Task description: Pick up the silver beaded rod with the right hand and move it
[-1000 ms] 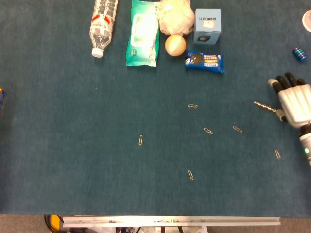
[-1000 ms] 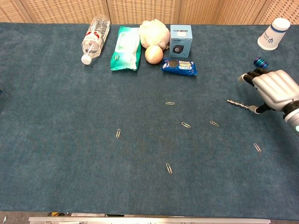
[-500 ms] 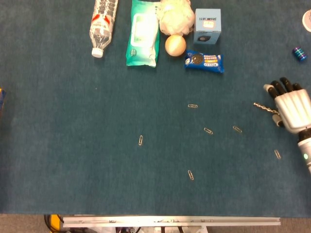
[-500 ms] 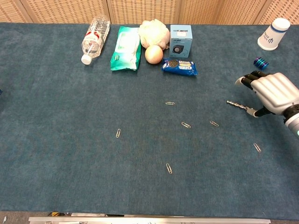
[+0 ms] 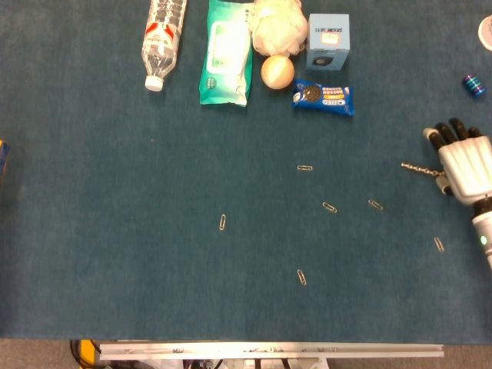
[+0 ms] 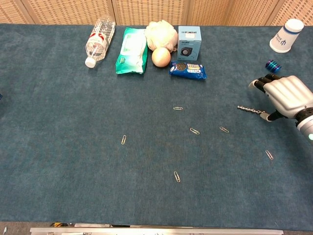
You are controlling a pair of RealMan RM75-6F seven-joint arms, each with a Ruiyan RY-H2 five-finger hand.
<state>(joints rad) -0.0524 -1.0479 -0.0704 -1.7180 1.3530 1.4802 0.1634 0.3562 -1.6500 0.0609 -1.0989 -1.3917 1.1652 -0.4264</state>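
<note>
My right hand (image 5: 463, 160) is almost where it was half a second ago, and so is the silver beaded rod (image 5: 419, 168) — the rest of the table looks just as it did.

Around my hand: up and beyond my fingertips sits a small blue spool (image 6: 272, 65), apart from me, and further back near the corner a white lidded bottle (image 6: 286, 35). Off my thumb side, toward the table's middle, a paper clip (image 6: 224, 129) lies nearest the rod's free tip, with more clips scattered beyond it; another clip (image 6: 269, 154) lies nearer me, below my wrist. Well away at the far edge are a cookie packet (image 6: 188, 70), a blue box (image 6: 189, 37), a round orange-pale fruit (image 6: 161, 57), a white puffy thing (image 6: 162, 31), a green wipes pack (image 6: 132, 50) and a water bottle (image 6: 100, 38) on its side. Nothing lies between my hand and the rod.

The rod is thin, silvery and knobbly along its length, lying low and nearly level over the blue cloth (image 5: 154, 231), its free end pointing away from my palm toward the table's middle. Its near end sits at my thumb, but I am not pinching it; my dark fingertips (image 6: 264, 81) curl forward above. Whether it is lifted clear of the cloth I cannot tell.

My left hand shows in neither view.
</note>
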